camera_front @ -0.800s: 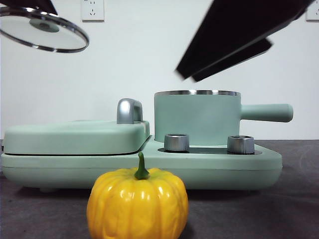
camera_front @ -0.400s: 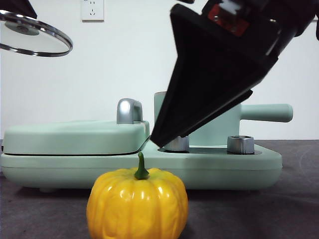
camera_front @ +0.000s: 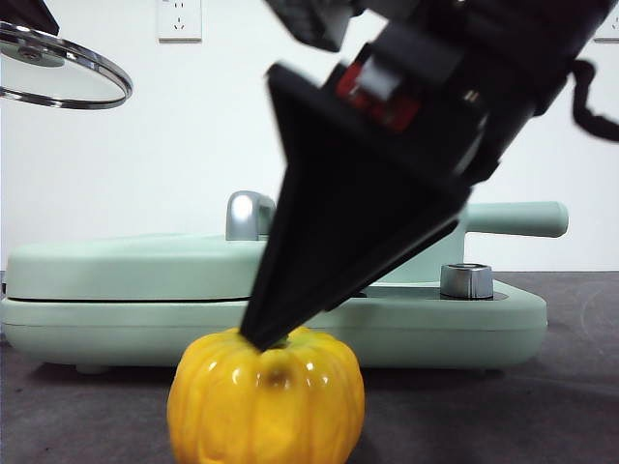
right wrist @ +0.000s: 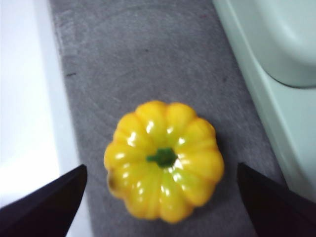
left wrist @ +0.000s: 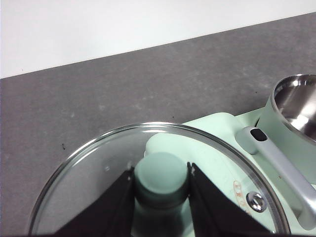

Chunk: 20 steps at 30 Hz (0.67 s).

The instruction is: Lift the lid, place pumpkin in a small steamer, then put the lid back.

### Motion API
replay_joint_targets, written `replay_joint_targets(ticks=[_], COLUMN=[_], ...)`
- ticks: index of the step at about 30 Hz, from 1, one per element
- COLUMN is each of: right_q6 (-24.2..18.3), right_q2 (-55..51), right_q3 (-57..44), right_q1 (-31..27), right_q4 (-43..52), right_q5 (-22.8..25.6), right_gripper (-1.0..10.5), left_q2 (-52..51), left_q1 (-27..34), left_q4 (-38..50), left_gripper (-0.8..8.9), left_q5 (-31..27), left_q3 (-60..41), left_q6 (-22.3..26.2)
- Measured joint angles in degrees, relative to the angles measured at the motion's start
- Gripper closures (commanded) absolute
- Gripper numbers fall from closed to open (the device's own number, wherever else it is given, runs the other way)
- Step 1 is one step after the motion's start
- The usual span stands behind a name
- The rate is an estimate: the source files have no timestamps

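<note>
Since half a second ago the right gripper has dropped from mid-frame to the pumpkin at bottom centre, jaws spread wide to either side and apparently not yet touching it. At upper left, the left gripper holds the lid aloft, clamped on its knob. The small steamer stands uncovered.

White wall w/ power socket at top; dark grey tabletop, even light
</note>
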Motion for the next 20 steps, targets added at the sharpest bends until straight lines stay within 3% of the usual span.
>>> replay_joint_targets(ticks=[8, 12, 14, 20], right_q6=[1.2, 1.7, 2.3, 5.9], right_q2=[5.9, 6.8, 6.6, 4.4], right_q3=[0.0, 0.0, 0.0, 5.1], right_q1=[0.5, 0.5, 0.5, 0.5], right_q4=[2.2, 2.0, 1.8, -9.7], right_q5=[1.4, 1.4, 1.4, 0.8], right_gripper=[4.7, 5.9, 5.9, 5.9], left_q2=[0.0, 0.0, 0.0, 0.0], left_q1=[0.0, 0.0, 0.0, 0.0], left_q4=[0.6, 0.7, 0.7, 0.7], left_gripper=[8.03, 8.03, 8.03, 8.03], left_q5=[0.0, 0.0, 0.0, 0.0], left_q3=[0.0, 0.0, 0.0, 0.0], left_q6=[0.0, 0.0, 0.0, 0.0])
